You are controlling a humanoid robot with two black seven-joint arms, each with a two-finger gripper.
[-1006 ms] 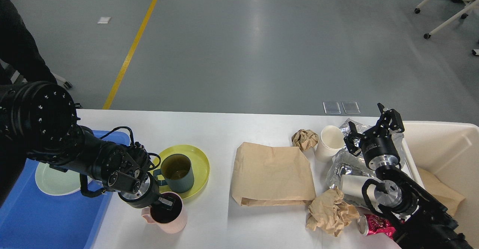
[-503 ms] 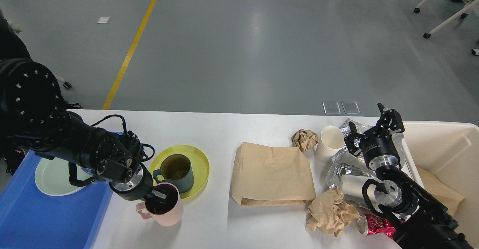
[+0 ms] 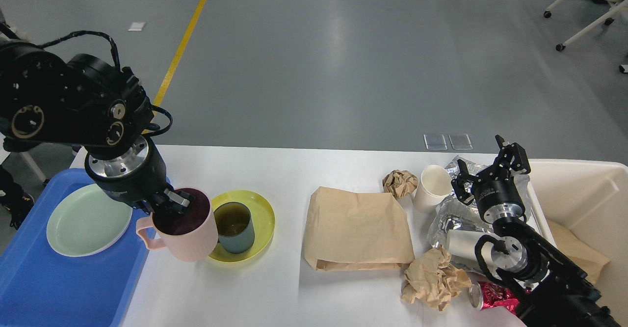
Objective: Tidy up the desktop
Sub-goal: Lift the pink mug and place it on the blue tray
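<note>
The white desktop (image 3: 294,297) spans the view. My left gripper (image 3: 169,206) is shut on the rim of a pink mug (image 3: 184,229) and holds it in the air above the desktop, between the blue tray (image 3: 64,287) and the yellow plate (image 3: 260,219). A dark green mug (image 3: 235,226) stands on that plate. My right gripper (image 3: 485,167) is open and empty, above crumpled silver foil (image 3: 451,219) near a white paper cup (image 3: 431,184).
A pale green plate (image 3: 86,219) lies in the blue tray. A flat brown paper bag (image 3: 358,229), two crumpled brown paper balls (image 3: 400,182) (image 3: 431,278), a metal can (image 3: 463,243) and a red wrapper (image 3: 495,295) lie on the right. A cream-white bin (image 3: 588,194) stands at the far right.
My left gripper has lifted the pink mug off the desktop and moved it straight up. The right arm has not moved.
</note>
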